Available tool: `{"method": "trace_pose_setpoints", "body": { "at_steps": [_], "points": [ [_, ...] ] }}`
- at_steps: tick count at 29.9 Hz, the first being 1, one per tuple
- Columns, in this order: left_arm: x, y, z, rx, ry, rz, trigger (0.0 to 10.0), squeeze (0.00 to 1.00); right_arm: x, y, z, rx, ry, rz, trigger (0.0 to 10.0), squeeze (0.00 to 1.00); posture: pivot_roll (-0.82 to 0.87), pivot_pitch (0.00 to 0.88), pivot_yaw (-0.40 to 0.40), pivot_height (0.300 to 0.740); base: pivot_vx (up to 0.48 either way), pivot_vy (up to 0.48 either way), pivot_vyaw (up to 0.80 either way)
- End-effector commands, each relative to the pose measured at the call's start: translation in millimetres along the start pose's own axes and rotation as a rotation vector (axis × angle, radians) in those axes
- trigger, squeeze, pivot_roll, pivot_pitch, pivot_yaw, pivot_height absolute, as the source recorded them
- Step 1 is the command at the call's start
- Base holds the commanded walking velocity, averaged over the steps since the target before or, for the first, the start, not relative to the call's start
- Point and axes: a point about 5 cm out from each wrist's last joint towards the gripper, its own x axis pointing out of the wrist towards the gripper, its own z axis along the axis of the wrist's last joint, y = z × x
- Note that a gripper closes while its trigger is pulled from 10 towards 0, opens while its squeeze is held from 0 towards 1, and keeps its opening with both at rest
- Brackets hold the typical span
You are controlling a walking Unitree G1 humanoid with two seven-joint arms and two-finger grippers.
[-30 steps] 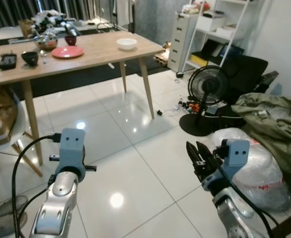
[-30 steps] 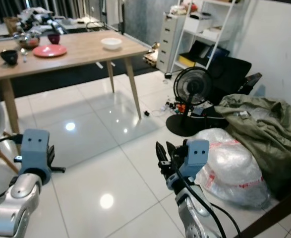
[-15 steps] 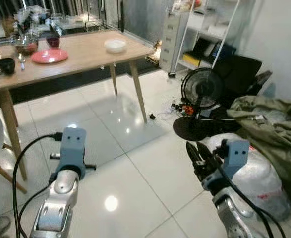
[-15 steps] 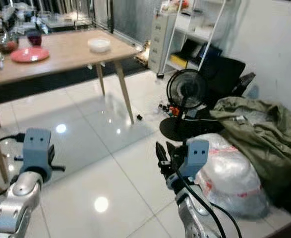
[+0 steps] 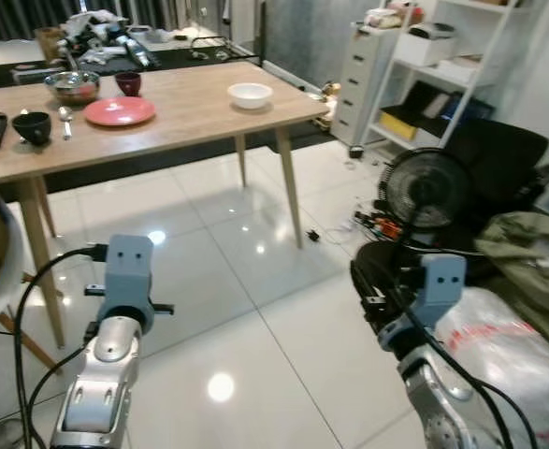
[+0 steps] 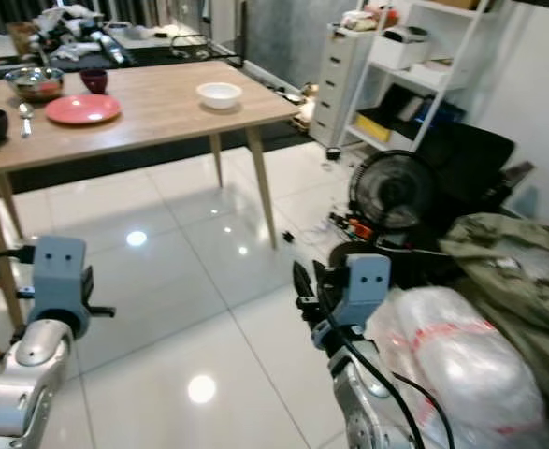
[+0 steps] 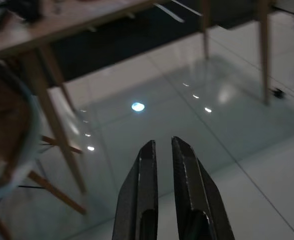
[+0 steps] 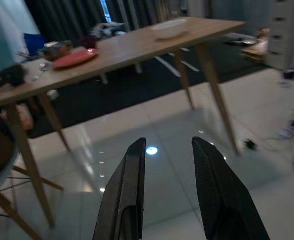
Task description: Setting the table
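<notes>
I see the long light-wood table (image 5: 190, 103) in the upper left of the frame, carrying a flat red plate (image 5: 120, 111), a white bowl (image 5: 251, 94), a steel bowl (image 5: 72, 86) and a black bowl (image 5: 33, 126). Lower down, my left gripper (image 7: 160, 150) hangs nearly closed over glossy white tiles (image 5: 255, 309), and my right gripper (image 8: 168, 147) hangs parted.

The desk (image 5: 190, 103) is pale wood. On it sit a pink-red plate (image 5: 120, 111), a white bowl (image 5: 250, 94), a black bowl (image 5: 33, 126), a dark red cup (image 5: 128, 83) and a silver metal bowl (image 5: 72, 86). The floor (image 5: 255, 309) is glossy white tile. A black fan (image 5: 424, 192) stands beside an olive-green cloth (image 5: 536, 267).
</notes>
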Motion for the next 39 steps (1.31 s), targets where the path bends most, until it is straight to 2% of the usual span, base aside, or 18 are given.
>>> {"method": "trace_pose_setpoints", "body": {
  "at_steps": [1,5,11,30,34,39],
  "points": [
    [-0.1,3.5,-0.8,0.014,0.002,0.014,10.0,0.0,0.0,-2.3,-2.6,0.014,0.014,-0.027,10.0,0.0,0.1,0.057,0.048,0.74,0.461,0.0,0.0],
    [0.0,2.8,-0.7,0.013,0.0,0.006,10.0,0.0,2.7,-20.1,-0.3,0.052,0.005,-0.143,10.0,0.0,0.1,0.056,0.047,0.74,0.461,0.0,0.0],
    [0.7,3.3,0.0,0.013,-0.004,0.002,10.0,0.0,3.6,-27.1,1.5,0.044,0.002,-0.173,10.0,0.0,0.1,0.052,0.043,0.74,0.461,0.0,-0.6],
    [0.6,2.2,-0.5,0.013,-0.008,-0.012,10.0,0.0,4.3,-28.8,1.0,0.029,0.004,-0.187,10.0,0.0,0.09,0.045,0.044,0.74,0.461,0.0,-0.77],
    [2.4,6.8,3.2,0.022,-0.024,-0.018,10.0,0.0,6.6,-29.1,3.9,0.007,-0.014,-0.185,10.0,0.0,0.1,0.046,0.044,0.74,0.461,0.0,0.0],
    [5.2,13.7,6.5,0.032,-0.035,0.003,10.0,0.0,10.6,-13.7,5.8,0.024,-0.02,-0.064,10.0,0.0,0.11,0.044,0.044,0.74,0.461,0.0,0.0]
  ]
}}
